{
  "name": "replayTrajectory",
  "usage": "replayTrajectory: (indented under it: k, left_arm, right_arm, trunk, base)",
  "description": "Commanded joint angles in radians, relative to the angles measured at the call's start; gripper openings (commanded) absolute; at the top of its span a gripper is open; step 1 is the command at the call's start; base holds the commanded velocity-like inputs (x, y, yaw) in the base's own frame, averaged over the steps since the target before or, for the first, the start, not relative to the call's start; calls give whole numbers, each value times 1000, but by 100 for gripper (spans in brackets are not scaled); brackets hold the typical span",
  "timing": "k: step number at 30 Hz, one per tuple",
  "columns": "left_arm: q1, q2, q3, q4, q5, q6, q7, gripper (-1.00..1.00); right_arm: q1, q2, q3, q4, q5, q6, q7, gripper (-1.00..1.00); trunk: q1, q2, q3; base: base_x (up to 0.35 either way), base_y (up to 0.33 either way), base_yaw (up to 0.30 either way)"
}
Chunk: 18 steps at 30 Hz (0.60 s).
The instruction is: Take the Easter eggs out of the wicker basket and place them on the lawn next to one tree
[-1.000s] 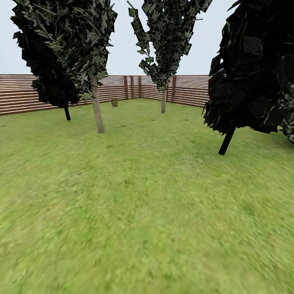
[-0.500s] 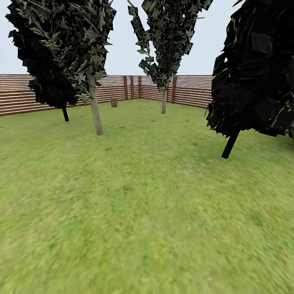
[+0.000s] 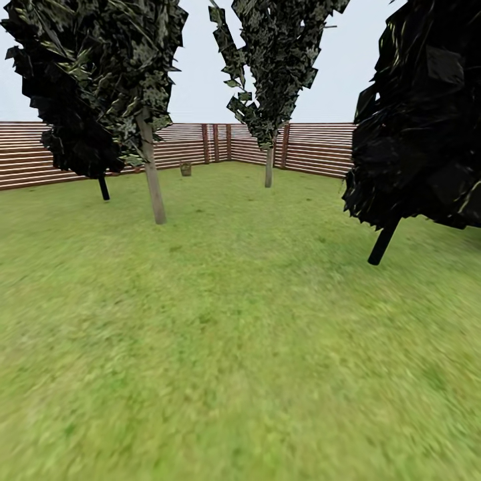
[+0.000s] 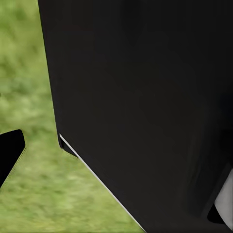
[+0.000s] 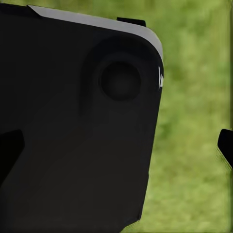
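Observation:
Wide green lawn (image 3: pixel 227 334) stretches ahead in the head view. A slim tree with a pale trunk (image 3: pixel 153 180) stands left of middle, and a second one (image 3: pixel 268 167) stands further back. Far off by the fence sits a small brown wicker basket (image 3: pixel 186 169); it is too small to tell what it holds, and the Easter eggs are out of view. My left gripper (image 4: pixel 116 184) and right gripper (image 5: pixel 117 148) are open, fingertips (image 4: pixel 9 155) (image 5: pixel 225 145) spread wide, with nothing held, in front of the robot's black body and grass.
A brown slat fence (image 3: pixel 314 147) closes the far side of the garden. Near-black trees stand at the right (image 3: pixel 383 242) and far left (image 3: pixel 103 188). Open grass lies between the trees toward the basket.
The whole head view has crept forward: the trees loom a little larger and spread outward. That is camera motion; nothing in the garden has moved.

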<state>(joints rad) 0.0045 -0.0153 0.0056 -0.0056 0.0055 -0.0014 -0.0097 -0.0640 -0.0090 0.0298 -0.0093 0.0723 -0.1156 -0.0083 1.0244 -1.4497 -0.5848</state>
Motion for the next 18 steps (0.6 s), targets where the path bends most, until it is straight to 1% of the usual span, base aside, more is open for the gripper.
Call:
replayTrajectory:
  k: [1,18]
  left_arm:
    - [0,0,1,-1,1,0,-1,100]
    - [0,0,1,-1,1,0,-1,100]
  right_arm:
    - [0,0,2,1,7,-3,-1,100]
    - [0,0,2,1,7,-3,-1,100]
  trunk:
    - [1,0,-1]
    - [1,0,-1]
  base:
    - [325,0,0]
    - [325,0,0]
